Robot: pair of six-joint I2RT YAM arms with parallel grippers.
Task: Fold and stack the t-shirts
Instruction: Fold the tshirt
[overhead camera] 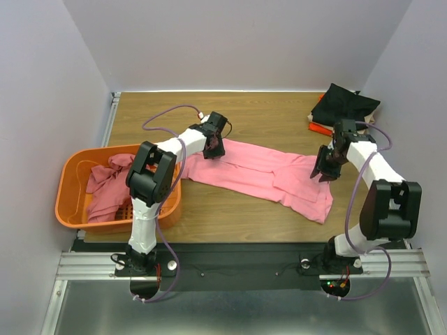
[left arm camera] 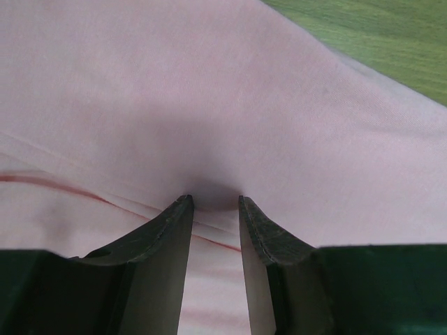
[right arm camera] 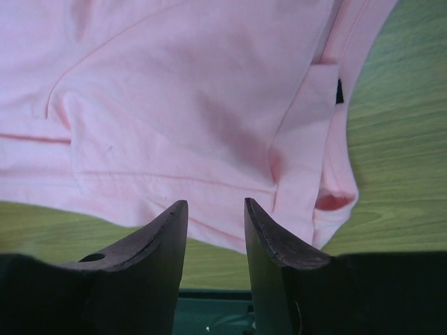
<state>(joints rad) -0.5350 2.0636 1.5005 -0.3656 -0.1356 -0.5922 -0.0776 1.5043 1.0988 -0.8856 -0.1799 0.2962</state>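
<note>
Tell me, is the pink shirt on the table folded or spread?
Mostly spread: the pink shirt lies stretched in a long wrinkled band, not a compact fold.

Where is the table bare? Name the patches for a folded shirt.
Two bare strips of table: the far one, between the back wall and the pink shirt, left of the black folded stack; the near one, between that shirt and the front edge, right of the orange basket. Crowded: basket side, far right corner.

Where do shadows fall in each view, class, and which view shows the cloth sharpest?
Top external: even light, only faint shadows along the pink t-shirt. Left wrist: a dark shadow pools on the cloth just ahead of the left hand. Right wrist: evenly lit, seams sharpest, beyond the right hand.
</note>
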